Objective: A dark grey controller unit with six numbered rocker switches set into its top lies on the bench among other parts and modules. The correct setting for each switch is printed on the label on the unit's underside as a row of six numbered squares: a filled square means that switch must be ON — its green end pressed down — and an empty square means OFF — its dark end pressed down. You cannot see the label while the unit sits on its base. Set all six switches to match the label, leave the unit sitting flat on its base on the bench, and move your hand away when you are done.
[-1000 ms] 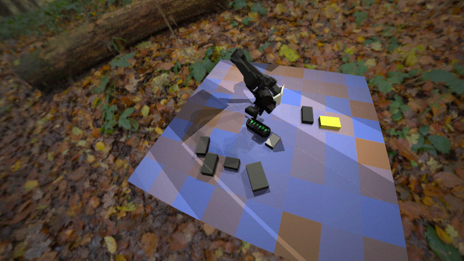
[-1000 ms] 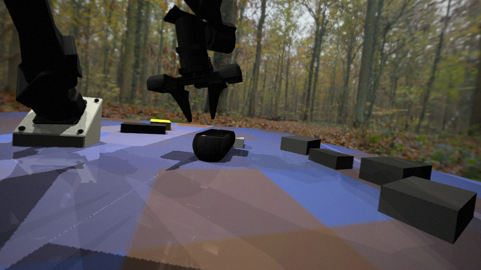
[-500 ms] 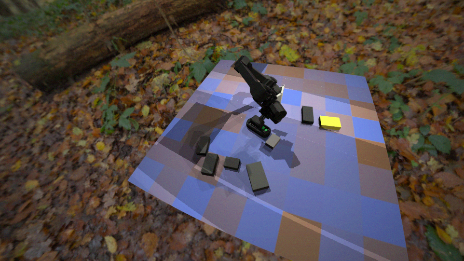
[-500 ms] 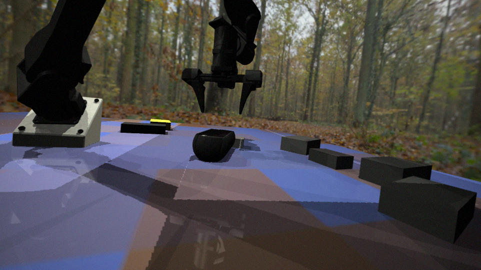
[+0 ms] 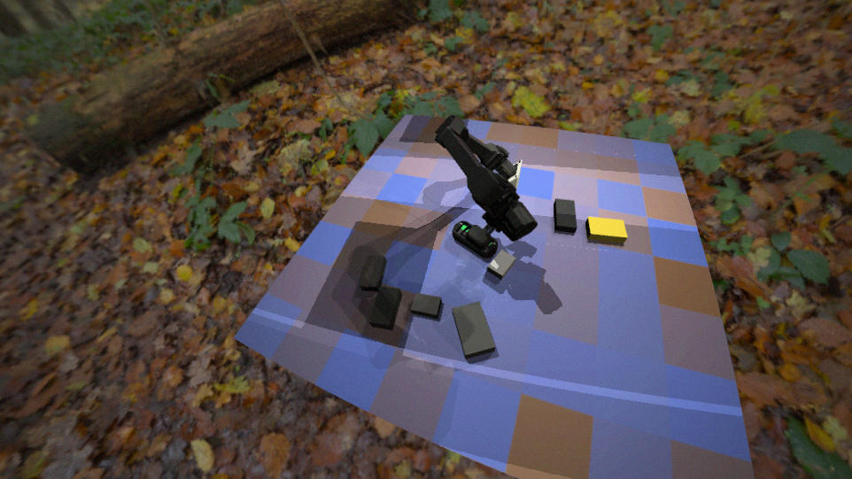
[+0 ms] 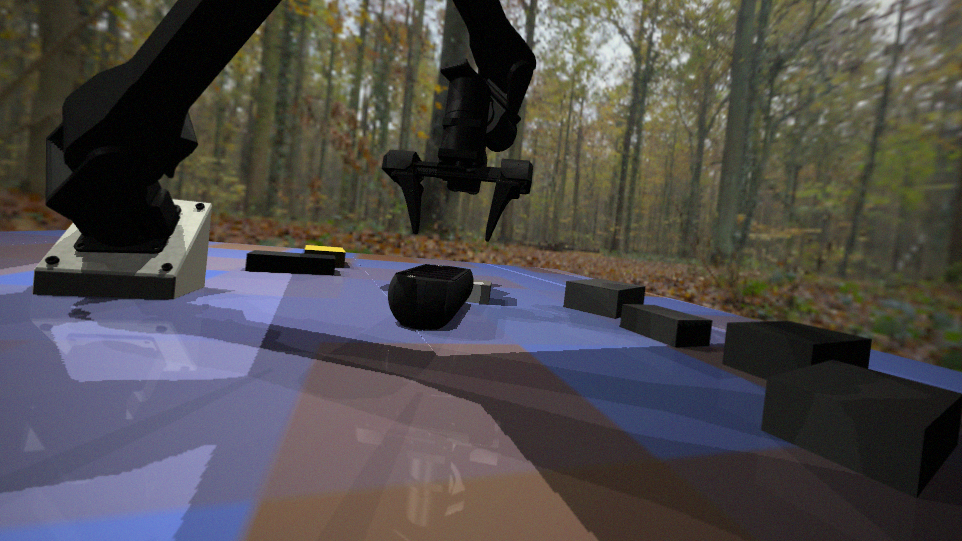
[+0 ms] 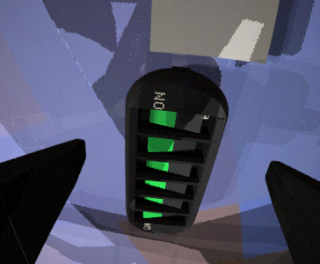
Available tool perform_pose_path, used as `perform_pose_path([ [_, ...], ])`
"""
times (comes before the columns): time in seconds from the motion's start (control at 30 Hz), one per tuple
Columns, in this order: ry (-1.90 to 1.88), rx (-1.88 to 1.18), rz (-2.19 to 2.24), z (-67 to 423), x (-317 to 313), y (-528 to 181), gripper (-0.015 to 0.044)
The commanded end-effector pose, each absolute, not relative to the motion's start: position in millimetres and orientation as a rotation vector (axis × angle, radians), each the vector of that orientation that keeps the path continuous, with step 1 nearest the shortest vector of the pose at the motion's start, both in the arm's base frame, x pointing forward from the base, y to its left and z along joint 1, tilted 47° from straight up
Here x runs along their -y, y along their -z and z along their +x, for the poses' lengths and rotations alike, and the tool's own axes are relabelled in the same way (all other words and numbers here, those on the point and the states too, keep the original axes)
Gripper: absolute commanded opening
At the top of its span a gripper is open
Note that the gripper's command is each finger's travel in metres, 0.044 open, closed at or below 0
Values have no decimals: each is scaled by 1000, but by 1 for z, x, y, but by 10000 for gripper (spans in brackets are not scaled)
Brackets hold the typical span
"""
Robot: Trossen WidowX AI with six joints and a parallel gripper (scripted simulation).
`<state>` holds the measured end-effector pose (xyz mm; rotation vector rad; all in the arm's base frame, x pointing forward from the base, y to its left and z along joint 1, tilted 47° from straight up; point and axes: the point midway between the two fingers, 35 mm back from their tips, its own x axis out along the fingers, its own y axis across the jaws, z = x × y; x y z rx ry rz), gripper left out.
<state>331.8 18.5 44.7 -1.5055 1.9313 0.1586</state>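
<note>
The dark grey controller unit (image 5: 466,242) (image 6: 429,299) (image 7: 182,90) sits on its base, switches up. In the wrist view its long side runs up the frame, green switch ends on the left and dark ends on the right. Green shows on every switch; which ends are pressed down I cannot tell surely. The label on the underside is hidden. My gripper (image 6: 452,237) (image 7: 178,160) is open and empty above the unit, one finger to each side of it and not touching it. In the top view the gripper partly covers the unit.
A small light grey block (image 5: 502,264) (image 6: 481,293) (image 7: 204,28) lies close to one end of the unit. A black block (image 5: 564,213) (image 6: 290,263) and a yellow block (image 5: 606,227) (image 6: 324,249) lie farther off. Several dark blocks, among them a large flat one (image 5: 473,328), lie on the other side.
</note>
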Motion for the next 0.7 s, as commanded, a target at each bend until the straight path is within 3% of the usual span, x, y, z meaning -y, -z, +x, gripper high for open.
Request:
perform_pose_path([
  [0.0,-162,-1939,-1505,332,-13,-38,440],
  [0.67,-161,-1939,-1506,331,11,-16,440],
])
